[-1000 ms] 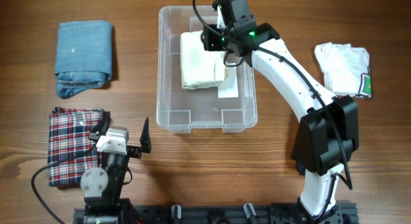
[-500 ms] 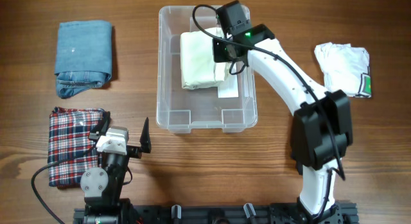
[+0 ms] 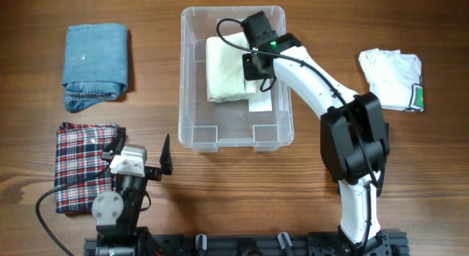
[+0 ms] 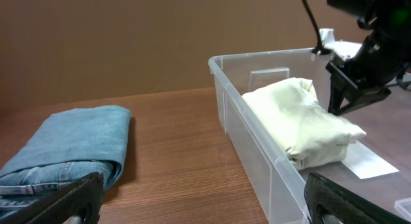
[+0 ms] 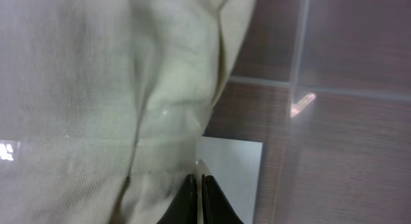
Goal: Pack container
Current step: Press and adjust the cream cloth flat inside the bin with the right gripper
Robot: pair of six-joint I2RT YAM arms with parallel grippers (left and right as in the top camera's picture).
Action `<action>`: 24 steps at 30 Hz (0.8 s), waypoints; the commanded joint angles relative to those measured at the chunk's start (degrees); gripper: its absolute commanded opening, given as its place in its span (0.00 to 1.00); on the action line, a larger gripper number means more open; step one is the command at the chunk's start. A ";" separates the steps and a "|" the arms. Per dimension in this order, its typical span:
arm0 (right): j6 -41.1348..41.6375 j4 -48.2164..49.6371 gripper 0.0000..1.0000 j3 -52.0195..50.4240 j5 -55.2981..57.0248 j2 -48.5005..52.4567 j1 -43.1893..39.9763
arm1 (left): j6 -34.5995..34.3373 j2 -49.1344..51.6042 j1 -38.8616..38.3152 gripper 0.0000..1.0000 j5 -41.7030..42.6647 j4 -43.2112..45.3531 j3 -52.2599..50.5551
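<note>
**First inspector:** Where do we place the clear rectangular plastic container [image 3: 236, 148]?

**Second inspector:** We place it upright and open on the far middle of the brown wooden table [image 3: 157, 36]. A folded cream cloth [image 3: 227, 69] lies in its far half, closer to the left wall. The white paper label [image 3: 261, 103] on the base shows at the cloth's near right corner. The near half of the floor is bare.

**First inspector:** And the room around its edges?

**Second inspector:** We see bare table along every wall. The folded blue denim garment [image 3: 95, 65] lies well apart to the left. The crumpled white garment [image 3: 390, 78] lies well apart to the right. The folded red plaid cloth [image 3: 84, 164] sits at the front left. Inside, a fairly wide strip runs between the cloth and the right wall.

**First inspector:** The claws?

**Second inspector:** The right gripper [image 5: 198, 197] is inside the container at the cloth's right edge. Only the right wrist view shows its fingertips pressed together, holding nothing; from overhead the wrist hides them. Only the left wrist view shows them from the side, pointing down just beside the cloth and over the label. We cannot tell whether they touch the cloth. The left gripper [image 3: 141, 148] is spread wide and empty at the table's front, just beside the plaid cloth.
</note>
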 commanded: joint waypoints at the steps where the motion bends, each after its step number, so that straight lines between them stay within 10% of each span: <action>1: -0.74 0.26 0.04 1.09 0.76 1.81 2.60 | 0.66 -0.61 0.48 1.00 -0.35 -0.35 -0.22; 24: -4.15 8.00 0.04 1.22 13.81 1.68 5.62 | 0.66 -0.61 0.48 1.00 -0.35 -0.35 -0.20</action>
